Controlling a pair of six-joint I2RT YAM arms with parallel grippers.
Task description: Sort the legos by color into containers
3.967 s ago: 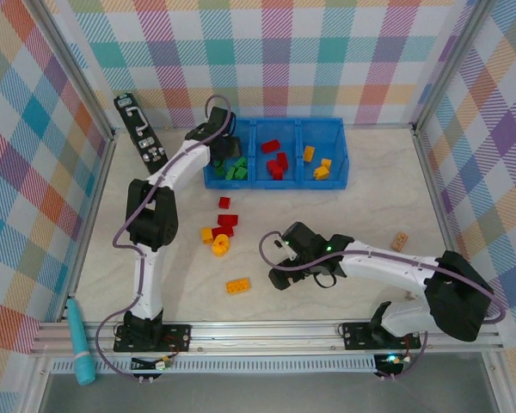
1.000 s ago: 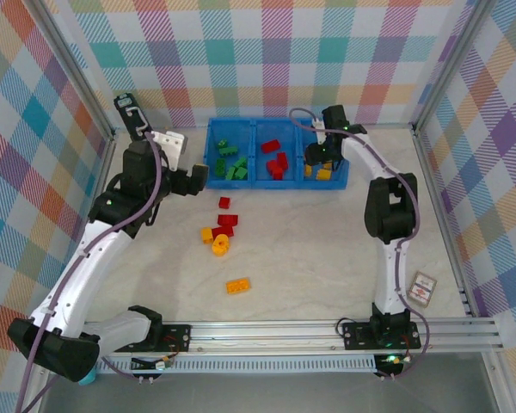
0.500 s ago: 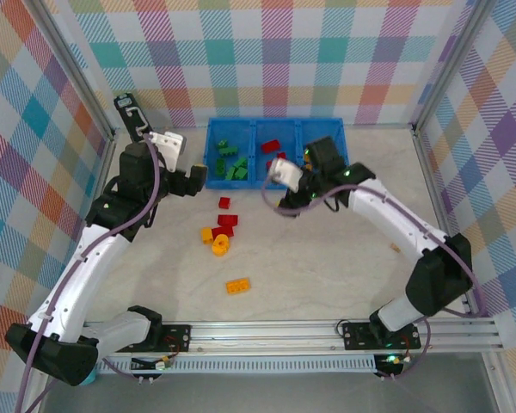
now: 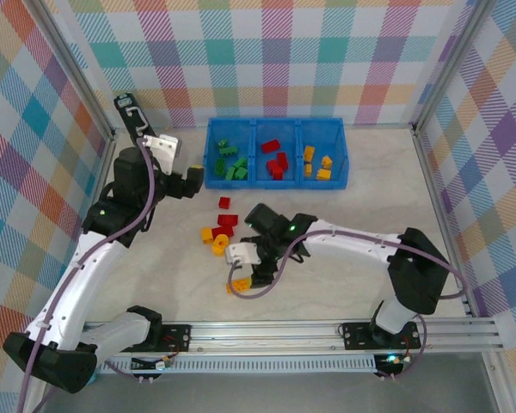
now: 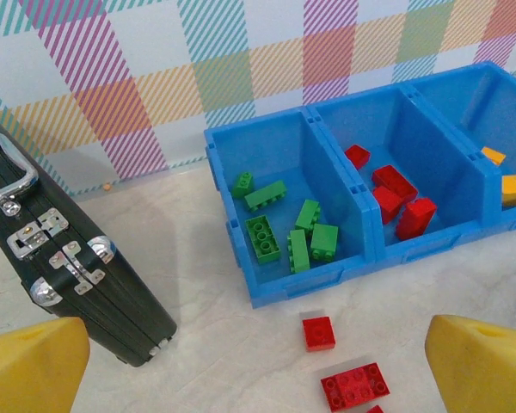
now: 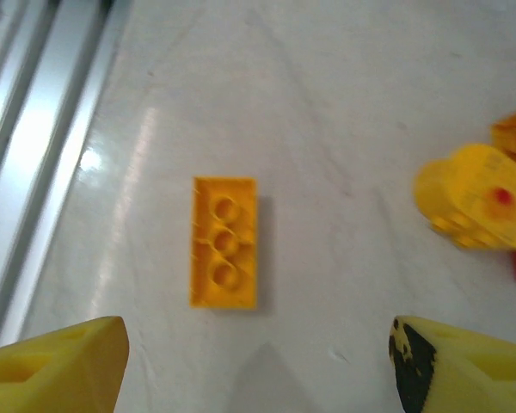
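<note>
"Top external, where's your target?"
"Yellow brick (image 4: 238,286), well nearer than the tray (image 4: 275,183), below my right fingers (image 4: 254,274)."
"Left wrist?"
"Left fingers (image 5: 34,366) spread, empty, facing loose red bricks (image 5: 354,385)."
"Right wrist?"
"Spread wide, empty, to straddle it."
</note>
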